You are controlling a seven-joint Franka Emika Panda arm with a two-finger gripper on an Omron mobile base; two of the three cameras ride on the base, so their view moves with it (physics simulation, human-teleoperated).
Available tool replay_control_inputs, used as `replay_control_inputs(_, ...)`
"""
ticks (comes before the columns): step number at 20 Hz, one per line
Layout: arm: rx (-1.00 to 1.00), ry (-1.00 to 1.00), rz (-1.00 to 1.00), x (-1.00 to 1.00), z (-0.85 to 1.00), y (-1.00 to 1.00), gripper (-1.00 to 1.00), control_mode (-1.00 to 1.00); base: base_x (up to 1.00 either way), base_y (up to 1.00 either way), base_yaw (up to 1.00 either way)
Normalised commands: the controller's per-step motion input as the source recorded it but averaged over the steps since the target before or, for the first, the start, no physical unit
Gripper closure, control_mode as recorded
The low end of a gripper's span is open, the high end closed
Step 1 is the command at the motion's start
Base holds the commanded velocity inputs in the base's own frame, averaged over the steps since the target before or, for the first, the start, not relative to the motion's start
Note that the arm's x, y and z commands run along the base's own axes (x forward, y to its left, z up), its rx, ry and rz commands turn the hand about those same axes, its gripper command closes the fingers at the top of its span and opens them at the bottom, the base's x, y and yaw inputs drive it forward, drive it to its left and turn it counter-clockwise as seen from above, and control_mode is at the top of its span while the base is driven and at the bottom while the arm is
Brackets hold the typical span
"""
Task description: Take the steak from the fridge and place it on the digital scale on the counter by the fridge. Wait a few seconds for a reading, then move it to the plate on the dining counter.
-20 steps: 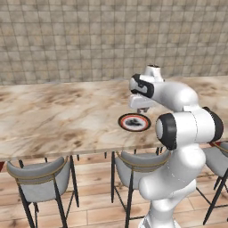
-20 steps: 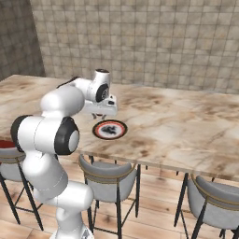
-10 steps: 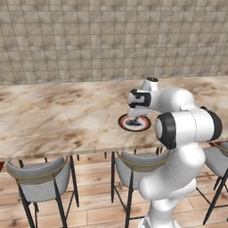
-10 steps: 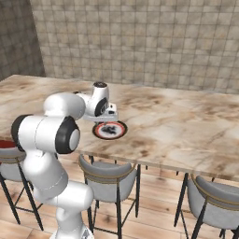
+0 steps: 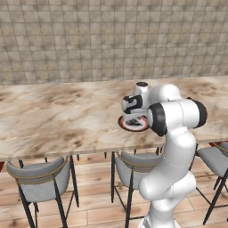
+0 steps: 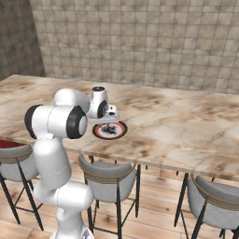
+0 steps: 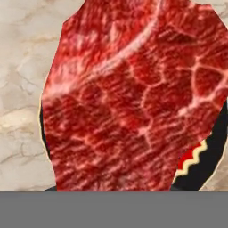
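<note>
Hand view is showing the steak (image 7: 133, 93) right over the plate (image 7: 209, 156) — the gripper (image 5: 132, 119) is gripping it, letting go is left.

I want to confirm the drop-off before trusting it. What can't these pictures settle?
- Gripper fingertips: in the hand view the steak covers them.
- Whether the steak touches the plate: in both base views the hand is in front.
- Plate centre: hidden by the steak in the hand view; its rim is cut by the edge.
</note>
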Motion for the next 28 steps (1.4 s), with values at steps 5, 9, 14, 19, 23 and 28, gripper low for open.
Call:
replay_control_inputs(5,-0.01,0.06,0.0,0.2,-0.07,-0.08,1.0,-1.0,0.0,0.0,0.0)
replay_control_inputs(9,0.05,0.0,0.0,0.0,0.0,-0.15,1.0,-1.0,0.0,0.0,0.0)
replay_control_inputs(14,0.02,0.0,0.0,-0.21,-0.05,-0.12,1.0,-1.0,0.0,0.0,0.0)
replay_control_inputs(19,0.0,0.08,0.0,-0.31,-0.17,-0.1,1.0,-1.0,0.0,0.0,0.0)
replay_control_inputs(23,0.0,0.14,0.0,-0.04,0.0,-0.01,1.0,-1.0,0.0,0.0,0.0)
replay_control_inputs(28,0.0,0.08,0.0,0.0,0.0,0.0,1.0,-1.0,0.0,0.0,0.0)
